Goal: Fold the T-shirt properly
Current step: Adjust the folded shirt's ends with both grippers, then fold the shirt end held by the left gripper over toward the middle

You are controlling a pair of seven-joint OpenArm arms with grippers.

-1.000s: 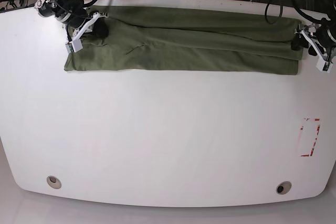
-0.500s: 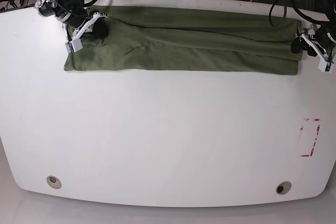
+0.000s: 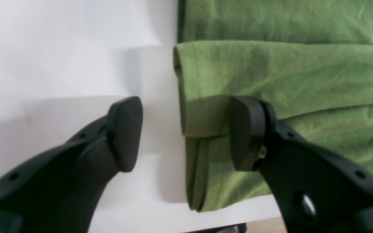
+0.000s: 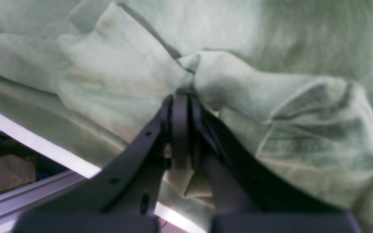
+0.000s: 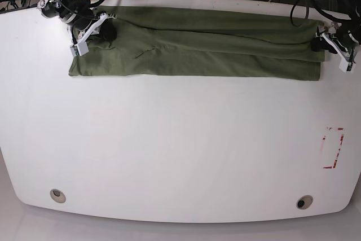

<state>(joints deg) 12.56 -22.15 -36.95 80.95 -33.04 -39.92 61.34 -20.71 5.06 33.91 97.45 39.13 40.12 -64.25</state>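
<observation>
Right end effector point(image 4: 180, 129) pinching T-shirt point(image 4: 270, 64) fabric.

Bright light shines from above. The white desk point(image 5: 180, 145) glares. Both wrist pictures look blurry, with soft shadows.

The base camera looks down from high up on the whole white surface point(image 5: 180, 139). The left wrist camera sits very close behind its black fingers point(image 3: 125, 132), facing one end of the T-shirt point(image 3: 270, 71). The right wrist camera is close too, right over bunched cloth. All three views share the green shirt.
</observation>
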